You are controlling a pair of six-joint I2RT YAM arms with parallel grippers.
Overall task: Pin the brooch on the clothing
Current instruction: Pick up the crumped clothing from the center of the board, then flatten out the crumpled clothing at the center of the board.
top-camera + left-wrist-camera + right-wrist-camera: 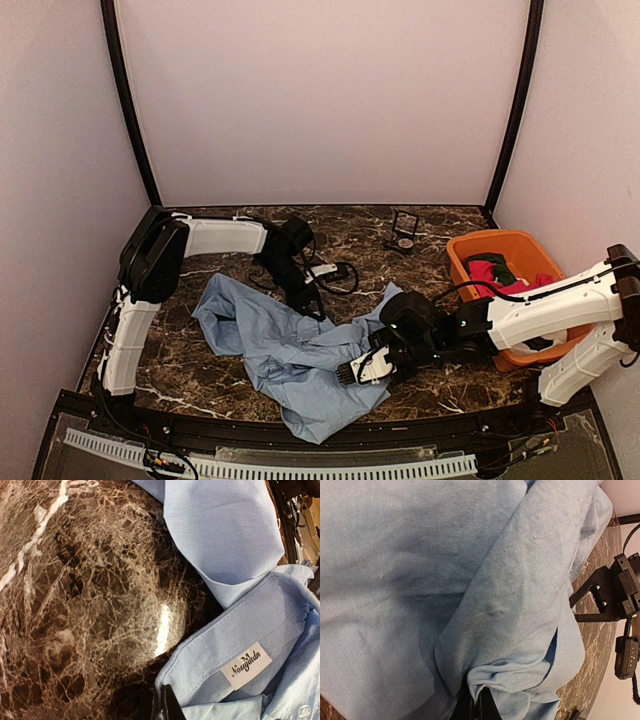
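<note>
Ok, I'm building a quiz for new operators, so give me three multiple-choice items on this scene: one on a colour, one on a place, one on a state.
1. What colour is the shirt? A) white B) light blue C) green
2. Where is the red garment? A) in the orange basket B) under the shirt C) folded on top of the shirt
3. How is the right claw? A) open over the basket B) shut on the shirt C) shut on nothing

Key: 1 B, both wrist views show pale blue cloth. 2 A, red cloth shows inside the basket's rim. 3 B, bunched cloth runs into its closed fingers.
</note>
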